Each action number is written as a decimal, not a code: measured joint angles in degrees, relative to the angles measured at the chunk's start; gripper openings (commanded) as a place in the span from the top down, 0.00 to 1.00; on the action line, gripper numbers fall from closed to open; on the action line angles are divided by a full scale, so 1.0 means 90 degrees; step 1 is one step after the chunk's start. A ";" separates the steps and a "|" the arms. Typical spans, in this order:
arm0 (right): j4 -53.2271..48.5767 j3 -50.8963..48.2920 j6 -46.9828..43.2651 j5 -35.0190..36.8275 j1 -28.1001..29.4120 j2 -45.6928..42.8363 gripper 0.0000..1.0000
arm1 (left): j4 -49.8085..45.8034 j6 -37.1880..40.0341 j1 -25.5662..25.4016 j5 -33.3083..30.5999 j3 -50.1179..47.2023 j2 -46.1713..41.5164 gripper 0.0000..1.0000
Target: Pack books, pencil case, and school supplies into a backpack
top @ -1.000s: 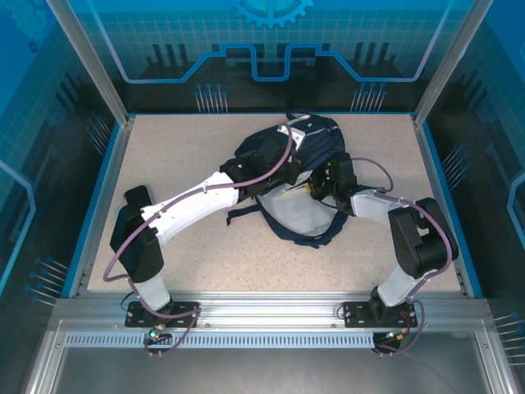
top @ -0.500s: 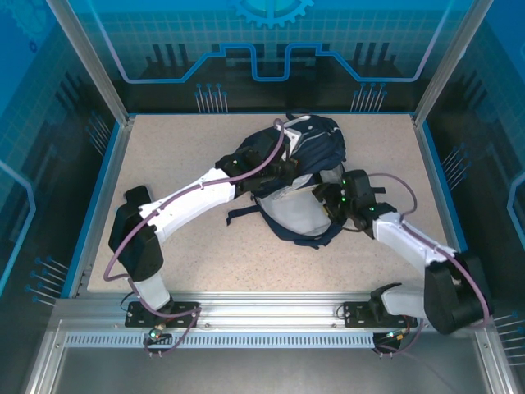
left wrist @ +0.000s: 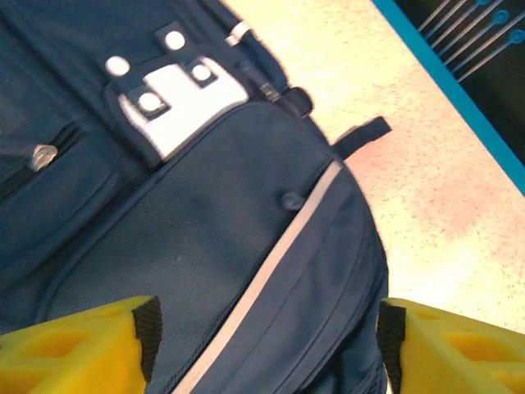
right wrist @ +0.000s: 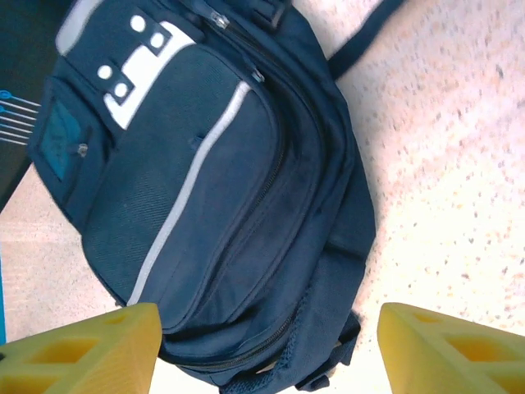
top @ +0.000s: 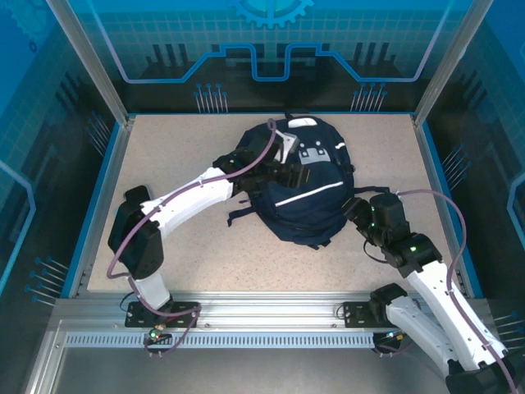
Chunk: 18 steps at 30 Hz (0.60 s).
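Navy backpack lies beneath left hand, beside right hand.

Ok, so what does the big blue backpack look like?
The large navy-blue fabric backpack lies flat, front side up, on the speckled beige table. It has a thin white stripe across its front pocket, a white patch with round studs near the top, and zips that look shut. Dark straps poke out at its edges.
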 measured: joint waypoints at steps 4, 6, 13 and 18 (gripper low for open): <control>0.0058 0.0369 -0.0452 -0.0340 0.0002 0.0561 0.25 | 0.0153 -0.0175 0.0503 0.0017 -0.0925 -0.0588 0.08; 0.0180 0.0544 -0.0639 -0.0697 0.0063 0.1163 0.26 | 0.0219 -0.0236 0.0823 -0.0044 -0.1467 -0.0945 0.05; 0.0682 0.0833 -0.0865 -0.1377 0.0731 0.2871 0.26 | 0.0287 -0.0255 0.1569 -0.0272 -0.2992 -0.1768 0.01; 0.1175 0.0911 -0.0758 -0.1625 0.0712 0.3446 0.29 | 0.0338 -0.0214 0.1676 -0.0316 -0.3534 -0.1802 0.01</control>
